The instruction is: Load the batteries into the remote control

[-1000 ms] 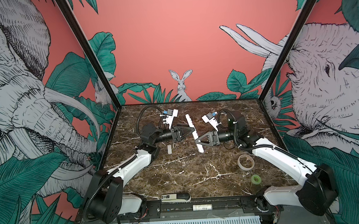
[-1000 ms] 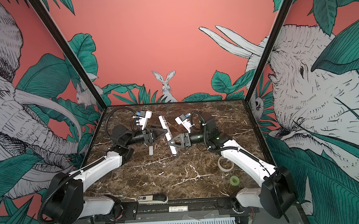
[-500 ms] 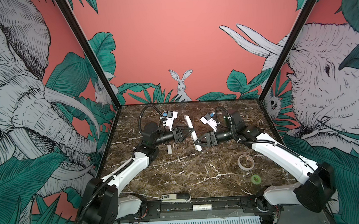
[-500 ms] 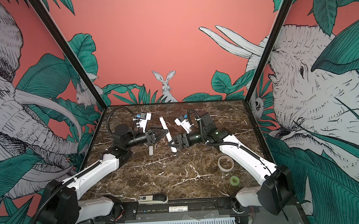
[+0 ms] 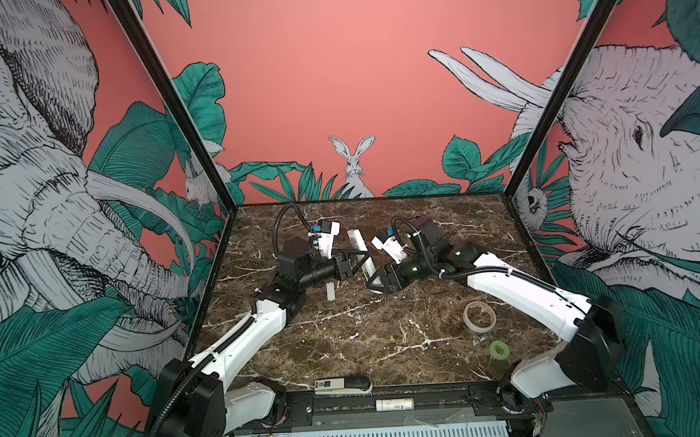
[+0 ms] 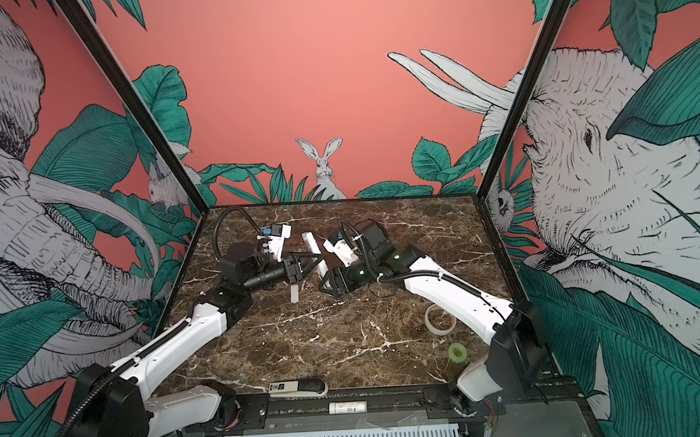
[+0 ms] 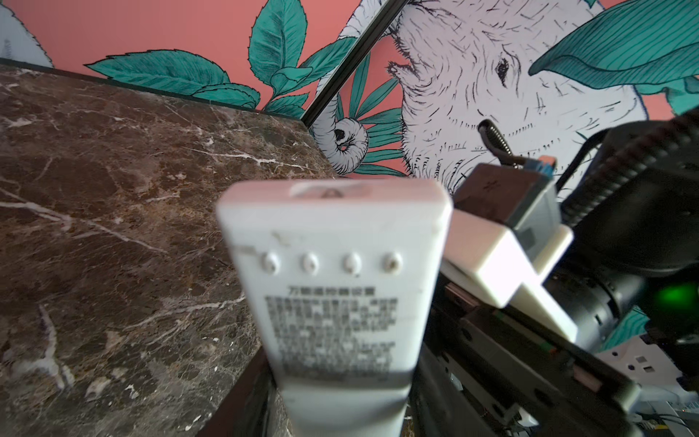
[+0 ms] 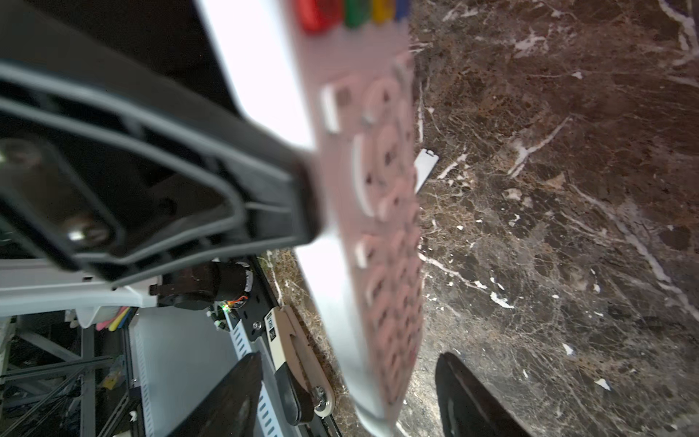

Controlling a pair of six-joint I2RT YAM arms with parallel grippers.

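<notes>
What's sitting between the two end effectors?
The remote control: left end effector grips it, right end effector open around its near end. Shows in both top views.

My left gripper [image 6: 312, 263] is clamped on the remote control [image 6: 310, 242] from its left side, and my right gripper [image 6: 326, 281] sits at its near end. A small white cover [image 6: 294, 293] lies just left of that end, and a tape roll [image 6: 440, 318] sits well to the right.

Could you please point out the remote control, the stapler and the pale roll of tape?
remote control [image 7: 333, 321]: left wrist view, on its printed back label.
stapler [image 5: 342, 385]: in a top view, on the middle of its body.
pale roll of tape [image 5: 481, 329]: in a top view, on its near rim.
</notes>
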